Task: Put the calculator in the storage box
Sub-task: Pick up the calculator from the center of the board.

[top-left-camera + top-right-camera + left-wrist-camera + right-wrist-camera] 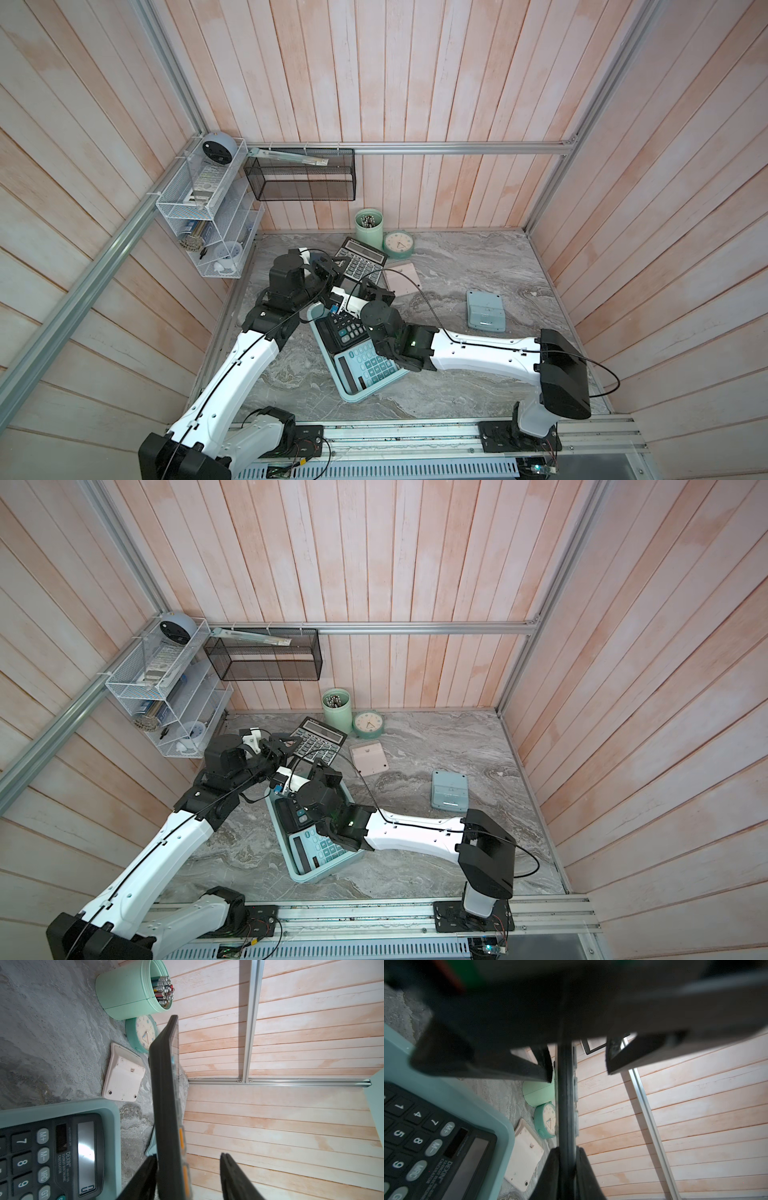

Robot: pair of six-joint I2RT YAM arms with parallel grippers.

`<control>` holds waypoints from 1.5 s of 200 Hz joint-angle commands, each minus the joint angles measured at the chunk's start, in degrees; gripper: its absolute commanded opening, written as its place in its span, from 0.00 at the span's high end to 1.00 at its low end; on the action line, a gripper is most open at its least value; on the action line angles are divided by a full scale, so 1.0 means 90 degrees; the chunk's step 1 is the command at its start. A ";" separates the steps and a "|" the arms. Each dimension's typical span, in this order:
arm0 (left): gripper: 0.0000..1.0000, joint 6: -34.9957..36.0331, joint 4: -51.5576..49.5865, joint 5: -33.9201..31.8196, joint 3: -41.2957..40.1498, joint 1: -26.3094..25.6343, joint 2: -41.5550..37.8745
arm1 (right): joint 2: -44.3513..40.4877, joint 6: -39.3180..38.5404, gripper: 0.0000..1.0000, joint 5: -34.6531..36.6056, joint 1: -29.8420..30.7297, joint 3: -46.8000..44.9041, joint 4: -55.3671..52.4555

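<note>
Calculator (361, 259): I observe right gripper (566, 1152) pinching its edge; left gripper (188, 1156) straddles it, jaws spread, not yet clamped.

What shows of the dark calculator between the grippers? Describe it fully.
The dark calculator is a flat dark grey plastic slab with a display strip, pale keys and a few orange ones. It hangs clear of the table, tilted, face up, above the storage box. The right gripper is clamped on its edge; the left gripper straddles it, one finger touching, the other apart.
</note>
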 commanded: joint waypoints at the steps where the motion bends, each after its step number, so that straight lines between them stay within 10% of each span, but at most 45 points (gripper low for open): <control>1: 0.60 0.0006 0.0196 0.0000 -0.0039 -0.0041 0.0146 | 0.0031 -0.0251 1.00 0.0228 0.0134 0.0026 0.0830; 56: 0.61 0.0024 0.0300 0.0010 -0.0130 -0.0070 0.0338 | 0.0111 -0.0342 1.00 0.0197 0.0244 -0.0033 0.1084; 119: 1.00 0.0014 0.0407 0.0020 -0.0154 -0.0070 0.0416 | 0.0083 -0.0237 1.00 0.0157 0.0276 -0.0127 0.1106; 150: 1.00 0.0088 0.0394 -0.0047 -0.0101 -0.0073 0.0397 | 0.0076 -0.0031 1.00 0.0170 0.0283 -0.0094 0.0864; 183: 1.00 0.0572 -0.0032 -0.0200 0.0206 -0.0056 0.0442 | -0.0227 0.0859 0.56 0.0007 0.0274 -0.0081 -0.0105; 223: 1.00 0.1049 -0.0305 -0.0012 0.0334 0.0200 0.0476 | -0.1035 0.2783 0.28 -0.0371 0.0100 -0.0075 -0.1964; 300: 1.00 0.2111 -0.0612 0.2116 0.0199 0.1004 0.0183 | -0.2708 0.6952 0.22 -0.5494 -0.2750 -0.0218 -0.4433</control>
